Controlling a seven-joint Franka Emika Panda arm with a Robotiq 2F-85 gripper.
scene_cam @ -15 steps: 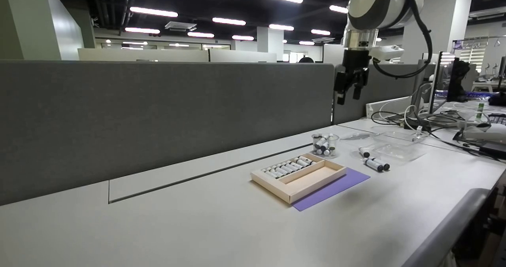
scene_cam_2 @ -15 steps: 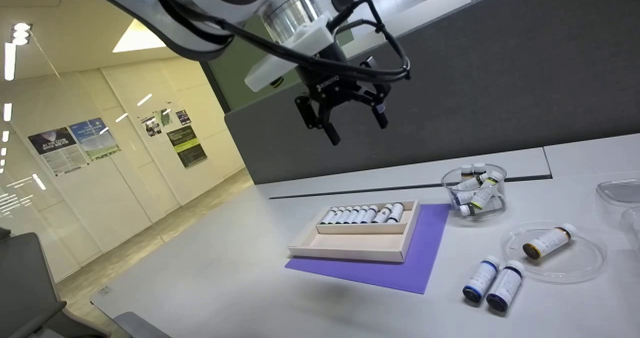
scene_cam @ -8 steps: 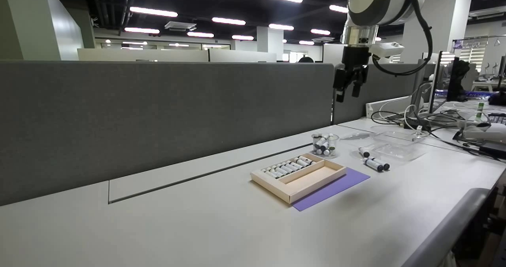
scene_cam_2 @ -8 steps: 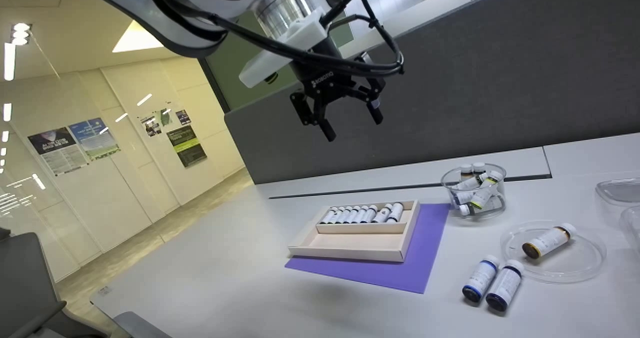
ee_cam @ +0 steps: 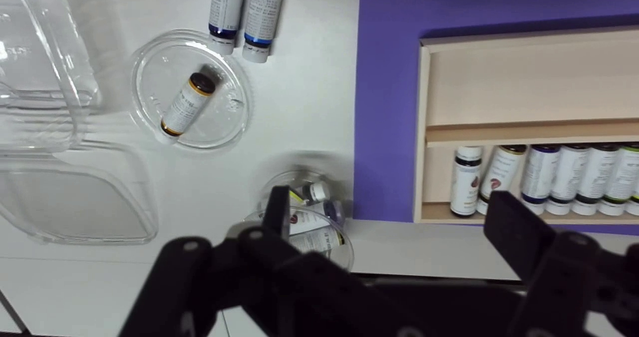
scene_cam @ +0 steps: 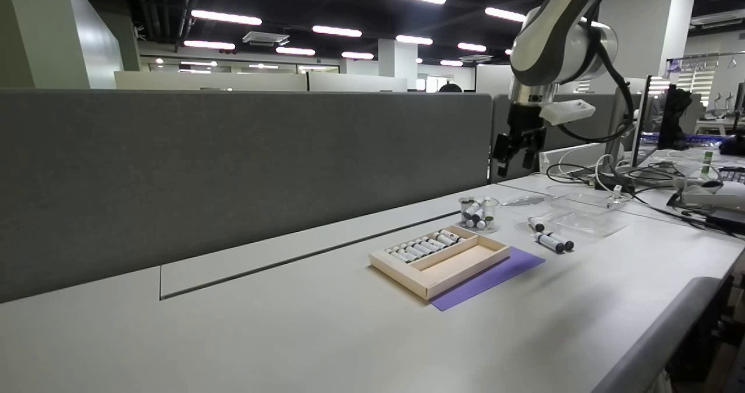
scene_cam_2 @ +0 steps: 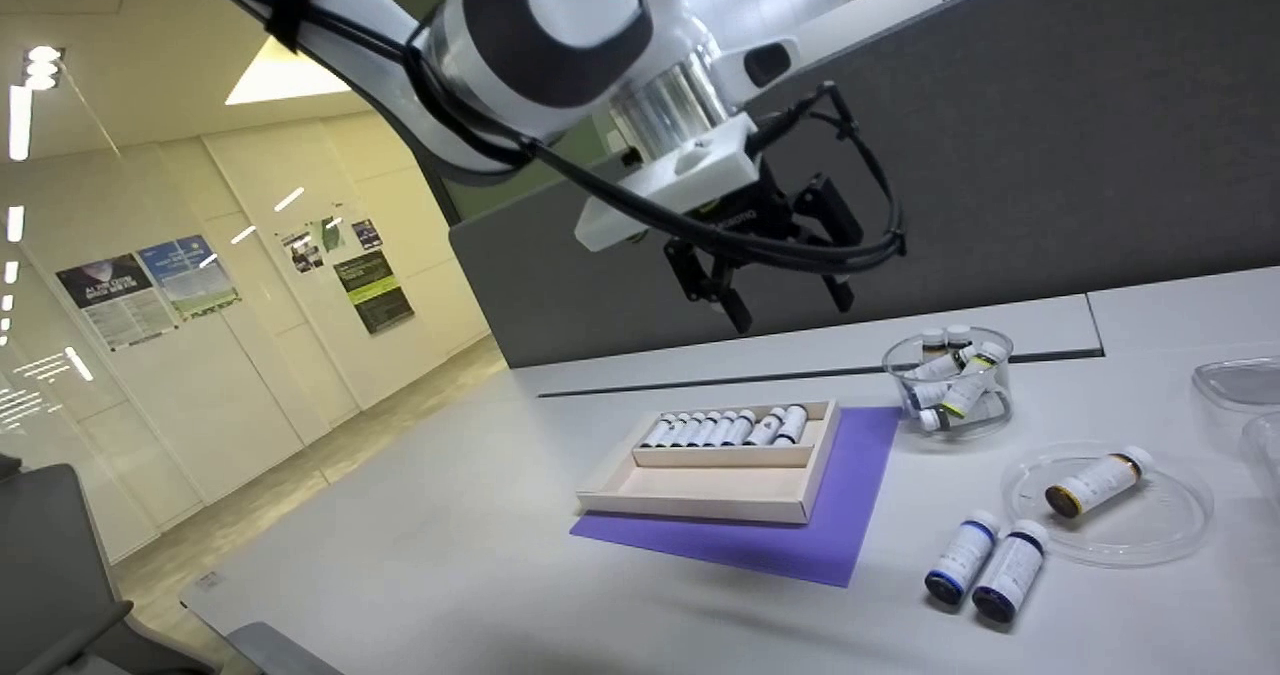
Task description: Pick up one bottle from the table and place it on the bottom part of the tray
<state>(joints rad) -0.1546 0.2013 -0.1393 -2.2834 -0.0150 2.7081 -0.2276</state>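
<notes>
The beige tray [scene_cam_2: 690,508] lies partly on the purple mat on the white-grey table [scene_cam: 262,335]. Its narrow compartment holds a row of white-labelled bottles; its wider compartment is bare in all views. Two bottles, a blue-ringed one [scene_cam_2: 962,558] and a dark-ended one [scene_cam_2: 1012,570], lie side by side on the table; they show in the wrist view [ee_cam: 264,15] at the top. An orange-ringed bottle [scene_cam_2: 1097,485] lies on a clear round dish. My gripper [scene_cam_2: 791,313] is open and empty, high above the table behind the tray; in the wrist view [ee_cam: 389,199] its fingers are wide apart.
A clear cup [scene_cam_2: 960,425] of several bottles stands beside the mat [scene_cam_2: 860,495], below one finger in the wrist view. The clear dish [scene_cam_2: 1180,515], clear plastic containers [ee_cam: 75,192], cables and a monitor lie beyond. A grey partition [scene_cam: 244,177] runs along the table's back.
My gripper rose slightly, then came down; in an exterior view it also shifted right, towards the cup. It stays open. The bottles and tray have not moved.
</notes>
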